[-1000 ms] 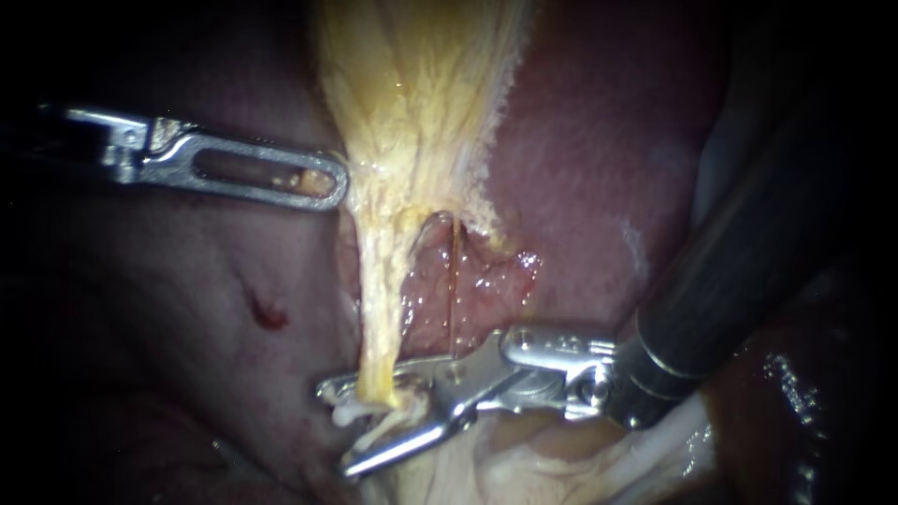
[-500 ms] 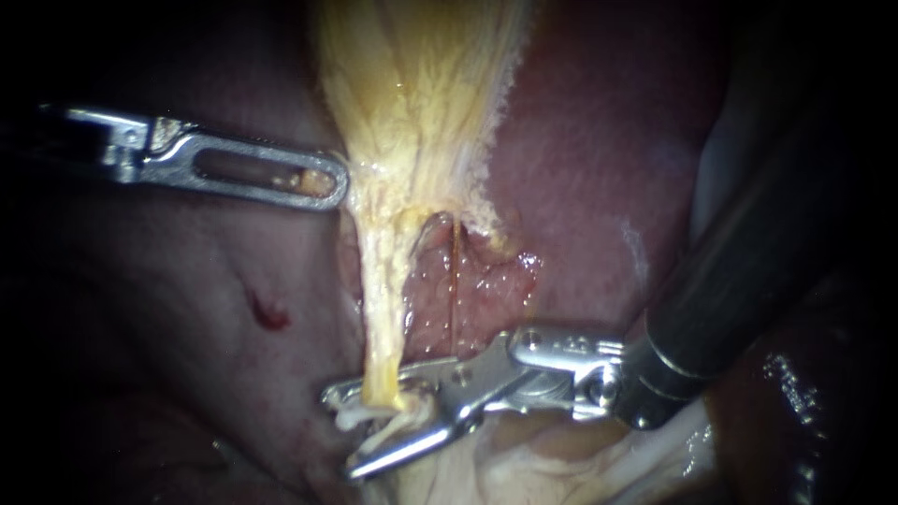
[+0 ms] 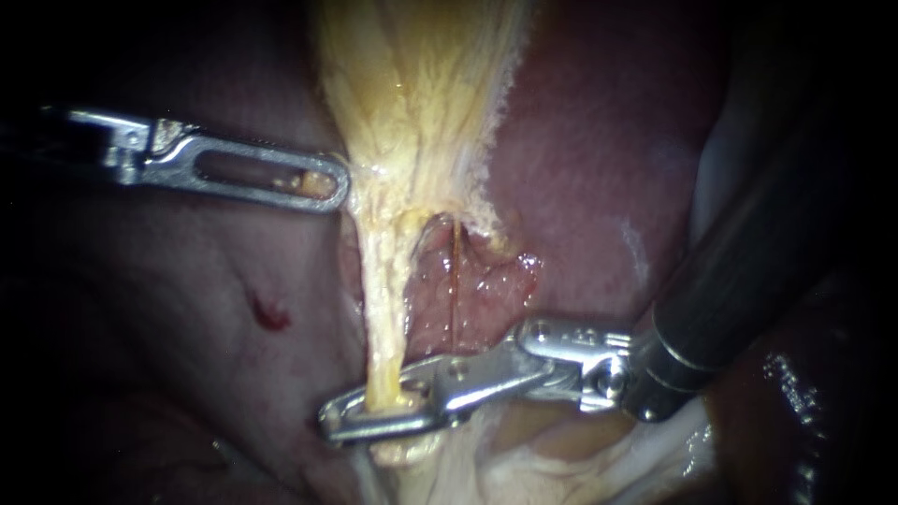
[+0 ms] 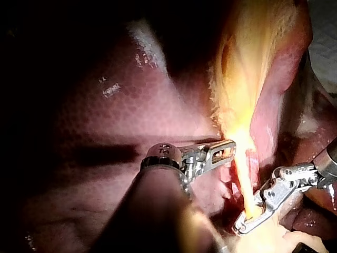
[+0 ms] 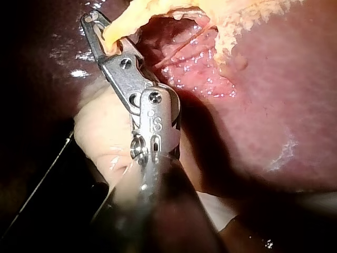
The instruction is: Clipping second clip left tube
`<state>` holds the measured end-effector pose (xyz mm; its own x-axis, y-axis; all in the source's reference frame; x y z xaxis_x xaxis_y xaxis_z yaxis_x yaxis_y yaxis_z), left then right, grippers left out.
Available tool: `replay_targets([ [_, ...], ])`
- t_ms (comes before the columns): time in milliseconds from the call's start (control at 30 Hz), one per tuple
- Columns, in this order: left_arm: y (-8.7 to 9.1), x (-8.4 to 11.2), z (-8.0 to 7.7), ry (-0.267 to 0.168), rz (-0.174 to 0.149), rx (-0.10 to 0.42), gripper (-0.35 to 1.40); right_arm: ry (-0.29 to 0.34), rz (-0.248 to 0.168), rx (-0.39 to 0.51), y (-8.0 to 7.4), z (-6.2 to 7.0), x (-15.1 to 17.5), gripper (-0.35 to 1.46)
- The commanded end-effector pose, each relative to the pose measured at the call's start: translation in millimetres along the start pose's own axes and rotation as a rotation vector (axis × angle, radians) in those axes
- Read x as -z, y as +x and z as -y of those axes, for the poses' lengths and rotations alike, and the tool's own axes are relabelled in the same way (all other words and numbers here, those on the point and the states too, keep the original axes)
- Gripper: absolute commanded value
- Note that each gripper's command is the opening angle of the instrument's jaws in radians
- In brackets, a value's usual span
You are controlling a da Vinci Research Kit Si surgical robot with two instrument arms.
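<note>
Right instrument [image 3: 379, 416]: jaws squeezed nearly flat on left tube [image 3: 383, 309], gripping its low end. Beyond the jaws, the tube runs taut up to gallbladder [image 3: 421, 93]. Risk: a sideways tug or partial bite could tear the stretched tube.

The left instrument [image 3: 332, 182] ends in bright silver metal, with one long rounded slot through it and a small stepped hinge block behind. The right instrument [image 3: 341, 416] has a thick, dark, glossy round shaft with a thin pale ring near its end, then a silver hinge part with round rivets and small slots
</note>
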<state>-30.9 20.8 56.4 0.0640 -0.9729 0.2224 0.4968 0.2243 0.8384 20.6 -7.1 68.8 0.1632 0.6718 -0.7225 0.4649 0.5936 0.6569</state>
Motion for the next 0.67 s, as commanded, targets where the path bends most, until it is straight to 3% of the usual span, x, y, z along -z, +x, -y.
replay_targets([
  [33, 0.0, 0.0, 0.0, 0.0, 0.0, 0.0, -0.35, -0.01, 0.0, -0.001, -0.1, 0.0, 0.1, -0.35],
  [667, 0.0, 0.0, -0.1, 0.0, 0.0, 0.0, -0.35, -0.032, 0.004, 0.003, -0.2, -0.3, 0.4, -0.35],
])
